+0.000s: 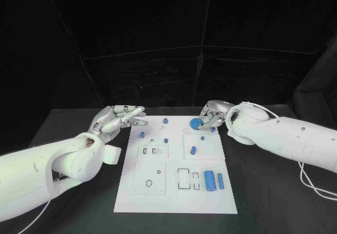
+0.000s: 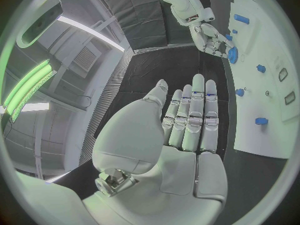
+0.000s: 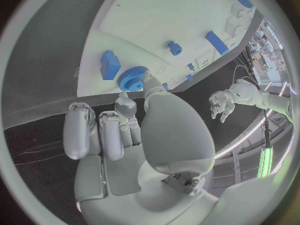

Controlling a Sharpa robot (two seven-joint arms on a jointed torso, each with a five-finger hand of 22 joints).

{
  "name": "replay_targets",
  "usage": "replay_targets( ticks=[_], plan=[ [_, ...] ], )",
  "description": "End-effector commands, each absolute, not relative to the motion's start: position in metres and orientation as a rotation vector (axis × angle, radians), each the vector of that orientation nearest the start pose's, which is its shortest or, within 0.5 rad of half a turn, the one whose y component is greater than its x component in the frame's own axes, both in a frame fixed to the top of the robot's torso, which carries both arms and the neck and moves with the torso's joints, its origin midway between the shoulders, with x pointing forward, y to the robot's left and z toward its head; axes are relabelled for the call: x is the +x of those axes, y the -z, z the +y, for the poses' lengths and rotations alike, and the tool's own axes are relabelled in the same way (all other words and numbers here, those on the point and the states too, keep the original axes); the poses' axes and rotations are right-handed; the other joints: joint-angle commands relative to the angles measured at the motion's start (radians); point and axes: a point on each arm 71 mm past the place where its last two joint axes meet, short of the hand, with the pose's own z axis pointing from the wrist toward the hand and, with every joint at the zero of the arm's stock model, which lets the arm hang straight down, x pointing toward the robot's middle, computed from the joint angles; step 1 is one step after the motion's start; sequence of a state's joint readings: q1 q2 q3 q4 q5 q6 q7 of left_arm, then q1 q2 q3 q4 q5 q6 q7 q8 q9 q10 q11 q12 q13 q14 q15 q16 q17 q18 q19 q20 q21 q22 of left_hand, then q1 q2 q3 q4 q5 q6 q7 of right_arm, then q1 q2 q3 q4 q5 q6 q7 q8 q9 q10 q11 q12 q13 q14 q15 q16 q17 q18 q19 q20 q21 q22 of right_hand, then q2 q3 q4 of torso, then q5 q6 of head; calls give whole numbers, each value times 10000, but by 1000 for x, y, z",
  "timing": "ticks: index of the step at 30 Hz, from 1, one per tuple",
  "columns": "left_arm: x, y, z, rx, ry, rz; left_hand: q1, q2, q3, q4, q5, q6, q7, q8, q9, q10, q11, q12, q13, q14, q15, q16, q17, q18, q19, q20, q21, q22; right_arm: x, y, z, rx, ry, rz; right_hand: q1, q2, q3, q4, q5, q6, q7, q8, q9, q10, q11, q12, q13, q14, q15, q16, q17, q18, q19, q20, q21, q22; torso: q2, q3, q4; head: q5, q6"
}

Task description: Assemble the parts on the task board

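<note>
A blue gear (image 1: 195, 123) is being pinched by the right robot hand (image 1: 213, 116) between thumb and fingertip, at the far right part of the board (image 1: 176, 195); the other fingers are being kept curled. Whether the gear is touching the board cannot be told. The left robot hand (image 1: 118, 120) is being held part open and empty, fingers straight, beside the board's far left edge. Small blue pegs (image 1: 165, 140) are being left standing between the two hands. A blue cylinder (image 1: 209, 180) is lying nearer the robot.
</note>
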State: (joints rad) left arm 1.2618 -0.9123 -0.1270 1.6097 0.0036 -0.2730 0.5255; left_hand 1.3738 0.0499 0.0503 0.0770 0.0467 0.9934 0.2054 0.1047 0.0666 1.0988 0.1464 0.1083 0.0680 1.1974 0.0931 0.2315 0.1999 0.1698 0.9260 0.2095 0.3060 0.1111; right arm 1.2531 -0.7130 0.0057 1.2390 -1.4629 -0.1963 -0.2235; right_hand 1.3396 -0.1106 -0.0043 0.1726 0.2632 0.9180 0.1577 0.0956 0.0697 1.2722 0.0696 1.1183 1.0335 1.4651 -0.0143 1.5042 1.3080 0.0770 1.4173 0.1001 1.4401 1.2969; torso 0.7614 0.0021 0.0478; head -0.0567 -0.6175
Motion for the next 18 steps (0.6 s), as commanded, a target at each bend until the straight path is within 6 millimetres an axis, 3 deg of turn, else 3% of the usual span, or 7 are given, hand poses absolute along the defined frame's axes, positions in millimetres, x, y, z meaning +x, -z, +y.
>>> replay_targets(
  ticks=[1,18],
  plan=[
    [471,165,215,-9999,16647,13702,70,66,2,-46,39,59,41,-47,-10,73,11,-37,-10,37,-7,-36,10,146,98,6,-49,-15,554,166,-227,-55,-3735,17189,37,136,-7,116,61,-74,14,57,-5,55,7,119,105,752,85,62,1058,-214,119,9,83,81,0,-1,23,4,-9],
    [473,165,215,-10007,16624,13723,70,66,2,-46,39,59,41,-47,-10,73,11,-37,-10,37,-7,-36,10,146,98,6,-49,-15,556,167,-218,-51,-3845,17301,95,258,-110,156,49,-36,13,169,10,605,14,1102,1245,810,101,199,1379,-268,262,30,233,368,-1,9,3,9,-35]
  ],
)
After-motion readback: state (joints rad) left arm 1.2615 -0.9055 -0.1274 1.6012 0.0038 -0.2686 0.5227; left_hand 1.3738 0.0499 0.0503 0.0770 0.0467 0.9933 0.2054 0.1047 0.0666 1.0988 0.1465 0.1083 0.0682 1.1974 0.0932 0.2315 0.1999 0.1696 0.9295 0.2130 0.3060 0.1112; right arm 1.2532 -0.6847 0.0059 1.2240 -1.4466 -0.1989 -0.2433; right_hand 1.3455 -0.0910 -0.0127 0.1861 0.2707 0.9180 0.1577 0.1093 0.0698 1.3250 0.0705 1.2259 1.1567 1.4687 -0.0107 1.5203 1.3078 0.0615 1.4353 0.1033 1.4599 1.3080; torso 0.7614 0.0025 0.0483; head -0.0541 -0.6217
